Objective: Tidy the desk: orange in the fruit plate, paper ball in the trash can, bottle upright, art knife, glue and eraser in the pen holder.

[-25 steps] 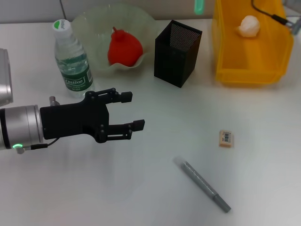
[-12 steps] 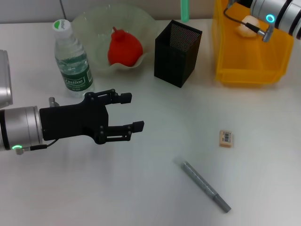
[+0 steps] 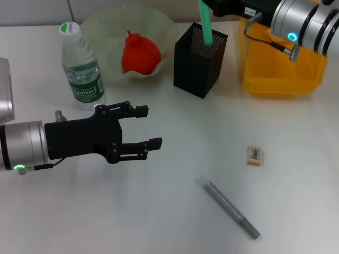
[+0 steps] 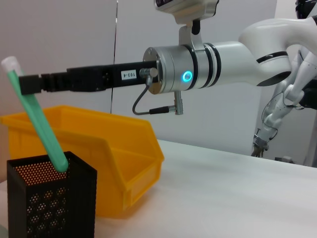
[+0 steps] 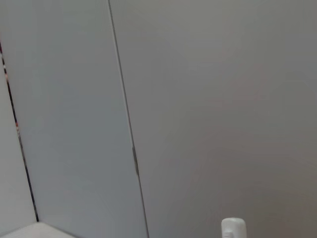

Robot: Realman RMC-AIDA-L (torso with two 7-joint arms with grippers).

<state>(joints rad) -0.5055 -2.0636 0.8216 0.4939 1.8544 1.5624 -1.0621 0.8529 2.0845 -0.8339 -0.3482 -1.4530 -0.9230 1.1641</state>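
Note:
My right gripper (image 3: 208,5) is shut near the top of a long green glue stick (image 3: 204,24) with a white cap (image 4: 10,63). The stick leans with its lower end inside the black mesh pen holder (image 3: 198,59). The same grip shows in the left wrist view, gripper (image 4: 28,84) above the holder (image 4: 52,201). My left gripper (image 3: 149,126) hovers open over the table, left of centre. The orange (image 3: 140,53) lies in the fruit plate (image 3: 106,26). The bottle (image 3: 80,66) stands upright. The eraser (image 3: 254,155) and the grey art knife (image 3: 231,208) lie on the table. My right arm hides the paper ball.
The yellow trash can (image 3: 280,69) stands at the back right, partly under my right arm (image 3: 307,21). Bare white table lies between the pen holder and the eraser. The right wrist view shows only a wall and the stick's white cap (image 5: 233,228).
My right arm has moved left from above the trash can to above the pen holder, lowering the green stick into it. The left arm has not moved.

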